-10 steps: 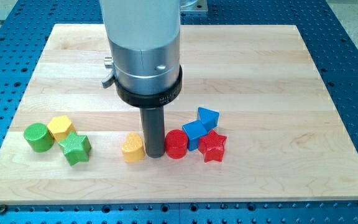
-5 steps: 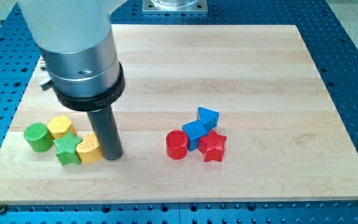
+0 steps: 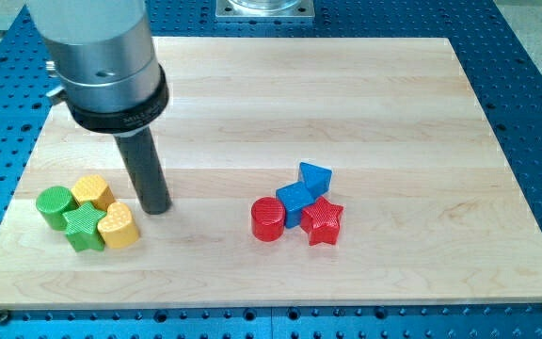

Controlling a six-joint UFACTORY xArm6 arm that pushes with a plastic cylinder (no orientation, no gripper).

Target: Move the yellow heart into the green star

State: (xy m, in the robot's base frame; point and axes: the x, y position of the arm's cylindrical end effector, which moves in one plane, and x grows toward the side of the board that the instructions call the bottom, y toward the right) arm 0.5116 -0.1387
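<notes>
The yellow heart (image 3: 119, 226) lies at the view's lower left and touches the right side of the green star (image 3: 84, 226). My tip (image 3: 156, 208) stands on the board just up and to the right of the heart, a small gap away from it. The rod rises from it to the large grey arm body at the view's upper left.
A green cylinder (image 3: 55, 205) and a yellow hexagon (image 3: 92, 192) sit tight against the star. To the right of centre, a red cylinder (image 3: 268, 219), a blue cube (image 3: 295, 201), a blue triangle (image 3: 314, 177) and a red star (image 3: 323, 221) form a cluster.
My tip pushed the yellow heart leftward into the green star, shoving the star against the green cylinder. The tip has since pulled back away from the heart.
</notes>
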